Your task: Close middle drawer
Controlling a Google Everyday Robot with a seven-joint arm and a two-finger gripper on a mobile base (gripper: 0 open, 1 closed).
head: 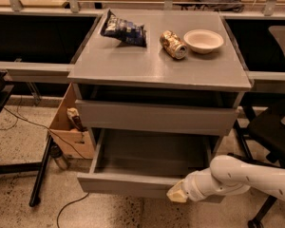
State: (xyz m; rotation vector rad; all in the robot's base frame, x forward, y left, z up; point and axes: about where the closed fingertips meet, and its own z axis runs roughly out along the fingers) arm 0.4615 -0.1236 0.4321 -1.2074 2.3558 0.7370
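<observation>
Only the one camera view here, looking down at the front of the desk point(133, 65), which has a chip bag point(124, 31), a can point(173, 44) and a bowl point(204, 40) on top. The middle drawer point(133, 184) is pulled way out, its grey tray open and looking empty, while the drawer front above it point(152, 118) sits nearly flush. The robot's hand point(178, 194) comes in from the right and sits low at the right part of the open drawer's front panel. It looks pressed up against the panel, with the hand shut and not gripping it. Looks like the pushing step, with most of the travel left. Next move probably calls for a straight push into the cabinet, kept square because the contact is off-centre and the drawer could skew.
</observation>
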